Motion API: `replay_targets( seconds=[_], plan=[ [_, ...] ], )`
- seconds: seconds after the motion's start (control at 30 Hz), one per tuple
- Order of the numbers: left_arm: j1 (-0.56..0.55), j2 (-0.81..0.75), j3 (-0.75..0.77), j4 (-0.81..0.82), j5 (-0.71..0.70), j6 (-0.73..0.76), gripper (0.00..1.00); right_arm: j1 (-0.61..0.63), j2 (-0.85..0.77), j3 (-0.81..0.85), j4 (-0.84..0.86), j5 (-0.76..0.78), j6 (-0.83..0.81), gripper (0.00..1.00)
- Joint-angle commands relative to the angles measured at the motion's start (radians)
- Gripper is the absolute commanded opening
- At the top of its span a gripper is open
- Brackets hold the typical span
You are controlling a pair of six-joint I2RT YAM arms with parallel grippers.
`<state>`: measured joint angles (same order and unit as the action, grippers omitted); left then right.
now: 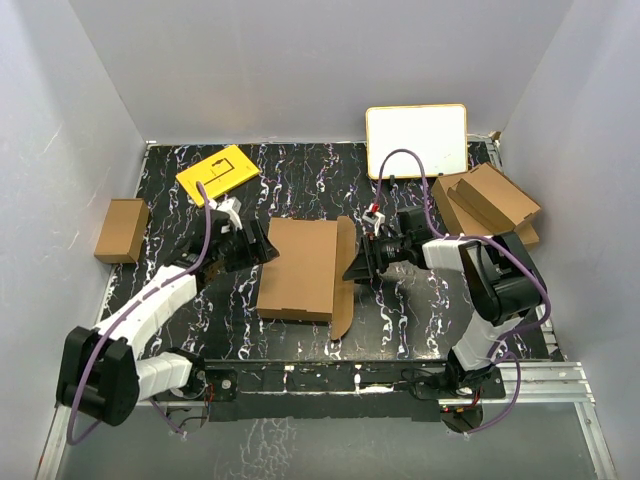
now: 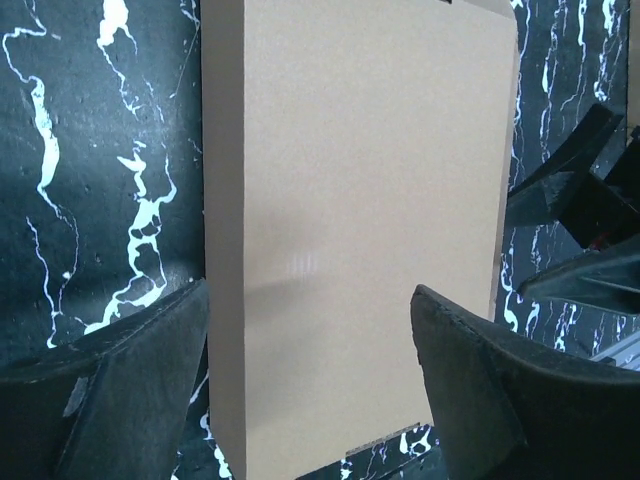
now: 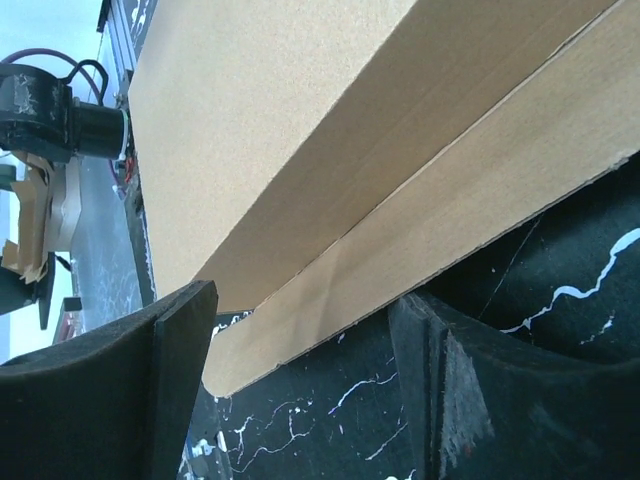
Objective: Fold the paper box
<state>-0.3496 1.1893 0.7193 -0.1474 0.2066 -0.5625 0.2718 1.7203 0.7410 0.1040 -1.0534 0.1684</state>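
Both your pincers are spread wide, gripping nothing: left gripper [image 1: 260,246] sits mid-frame left of the paper box [image 1: 297,268], right gripper [image 1: 359,264] just right.

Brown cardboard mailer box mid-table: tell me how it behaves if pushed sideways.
The flat brown cardboard mailer box probably slides rather than tips, lying low and broad on the black marbled table. Thin cardboard, so likely light. Its unfolded side flap may bend before the body moves.

Black marbled table [image 1: 400,320] bears the paper box [image 1: 298,268]; yellow card [image 1: 218,172]; stacked cardboard [image 1: 485,200] at right.
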Motion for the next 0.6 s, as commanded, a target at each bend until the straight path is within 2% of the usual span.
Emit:
replay_targets(
  seconds=[0.0, 0.07, 0.13, 0.27, 0.4, 0.57],
  plan=[
    [0.007, -0.066, -0.077, 0.032, 0.015, -0.032, 0.79, 0.002, 0.01, 0.035, 0.075, -0.05, 0.028, 0.65],
    [0.007, -0.056, -0.103, 0.076, 0.045, -0.049, 0.77, 0.009, 0.019, 0.033, 0.112, -0.075, 0.075, 0.53],
    [0.007, -0.029, -0.105, 0.098, 0.073, -0.057, 0.75, 0.016, 0.019, 0.04, 0.119, -0.09, 0.092, 0.49],
    [0.007, 0.033, -0.095, 0.114, 0.119, -0.061, 0.7, 0.039, 0.019, 0.032, 0.19, -0.152, 0.158, 0.5],
    [0.009, 0.053, -0.101, 0.152, 0.158, -0.077, 0.67, 0.068, 0.066, 0.002, 0.375, -0.231, 0.304, 0.55],
    [0.008, 0.058, -0.108, 0.169, 0.174, -0.098, 0.67, 0.076, 0.109, 0.032, 0.372, -0.192, 0.32, 0.56]
  ],
)
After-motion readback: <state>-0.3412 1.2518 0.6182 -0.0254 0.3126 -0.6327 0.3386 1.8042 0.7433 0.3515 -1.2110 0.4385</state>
